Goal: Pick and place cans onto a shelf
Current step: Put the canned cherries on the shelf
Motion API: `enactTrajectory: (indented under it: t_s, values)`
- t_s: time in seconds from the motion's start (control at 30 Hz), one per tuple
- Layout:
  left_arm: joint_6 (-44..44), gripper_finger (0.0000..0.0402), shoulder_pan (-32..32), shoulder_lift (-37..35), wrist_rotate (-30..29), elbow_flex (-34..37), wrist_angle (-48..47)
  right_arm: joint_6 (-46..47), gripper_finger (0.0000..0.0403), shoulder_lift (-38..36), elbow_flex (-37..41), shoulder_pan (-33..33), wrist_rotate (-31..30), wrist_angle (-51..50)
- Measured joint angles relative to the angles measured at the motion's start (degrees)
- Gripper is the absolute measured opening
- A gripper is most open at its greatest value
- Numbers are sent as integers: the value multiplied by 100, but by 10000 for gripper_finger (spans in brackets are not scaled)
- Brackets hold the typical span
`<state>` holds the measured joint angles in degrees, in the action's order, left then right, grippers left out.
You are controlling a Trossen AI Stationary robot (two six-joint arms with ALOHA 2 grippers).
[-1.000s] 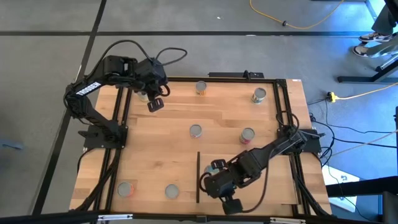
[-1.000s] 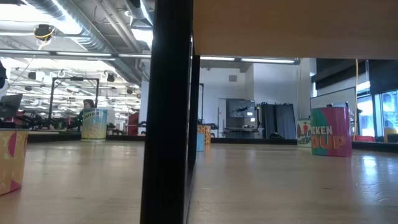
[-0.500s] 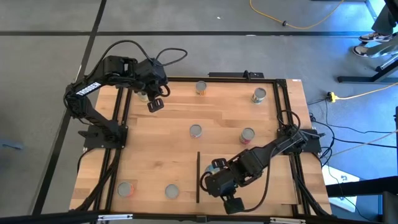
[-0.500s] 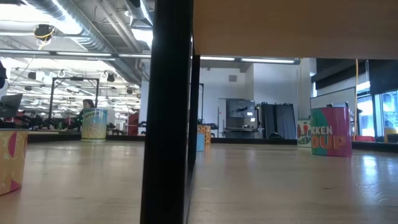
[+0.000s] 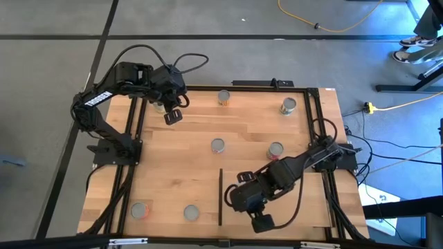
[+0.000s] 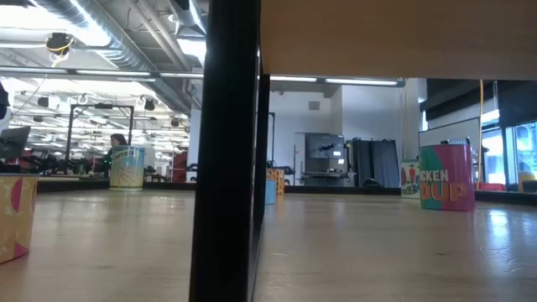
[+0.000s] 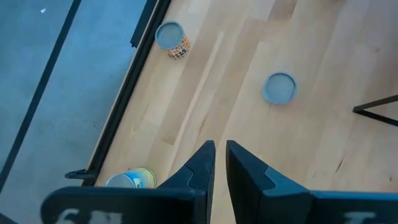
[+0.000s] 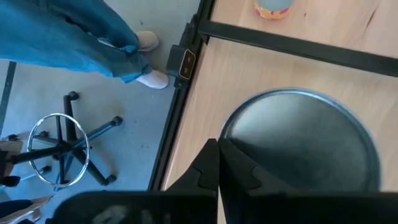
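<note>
My right gripper point(image 5: 236, 195) hovers over the shelf point(image 5: 304, 207), a light-wood board with a dark strip point(image 5: 220, 197) on its left edge. Its fingers point(image 8: 217, 155) are shut with nothing between them. Just past their tips stands a can with a broad silver top point(image 8: 305, 140), which is hidden under my right arm from above. Other cans stand on the table point(image 5: 217, 145) point(image 5: 275, 149) point(image 5: 223, 97). My left gripper point(image 5: 173, 115) waits at the far left corner, its fingers point(image 7: 202, 163) almost together and holding nothing.
More cans stand at the far right point(image 5: 288, 105) and near the front left point(image 5: 140, 210) point(image 5: 191, 212); one sits under the left arm point(image 5: 160, 106). A black frame point(image 5: 131, 159) borders the table. In the low view a dark post point(image 6: 226, 151) stands close.
The right arm has edged slightly to the right over the shelf and now covers more of the can. The left arm has not moved.
</note>
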<state>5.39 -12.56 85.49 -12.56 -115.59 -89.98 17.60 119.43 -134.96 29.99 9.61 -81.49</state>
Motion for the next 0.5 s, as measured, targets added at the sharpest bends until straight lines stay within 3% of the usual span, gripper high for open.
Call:
enactTrajectory:
  t_s: [0.3, 0.5]
  values:
    - [0, 34, 0, 0, 0, 0, -2, -226, 2, -15, -7, -73, 16, -8]
    - [0, 34, -1, 0, 0, 0, -1, -132, 29, -15, -7, -155, 58, -9]
